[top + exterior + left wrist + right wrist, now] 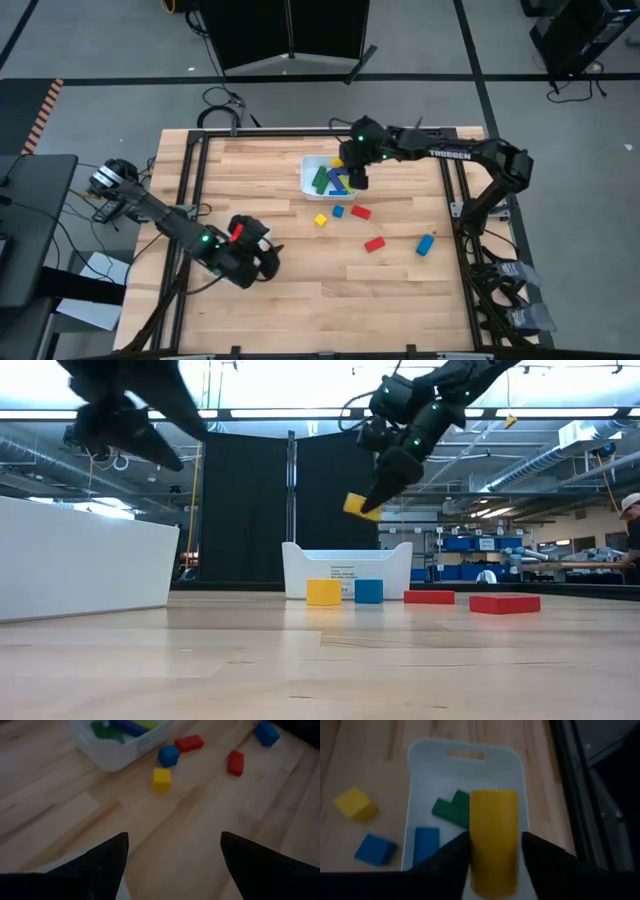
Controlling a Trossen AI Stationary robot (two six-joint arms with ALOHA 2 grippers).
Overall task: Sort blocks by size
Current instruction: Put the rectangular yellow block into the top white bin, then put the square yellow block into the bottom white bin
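The right pincer (495, 847) grips a long yellow block (494, 840) above the white tray (415, 810); next I think it must let go over the tray; the left pincer (172, 850) waits, spread wide, above the desk (330, 290).

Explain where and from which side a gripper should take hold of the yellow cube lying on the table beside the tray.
Grip the yellow cube across two opposite flat side faces, coming straight down from above. It sits flat on the table, apart from the blue cube and the tray, so open fingers likely fit either side.
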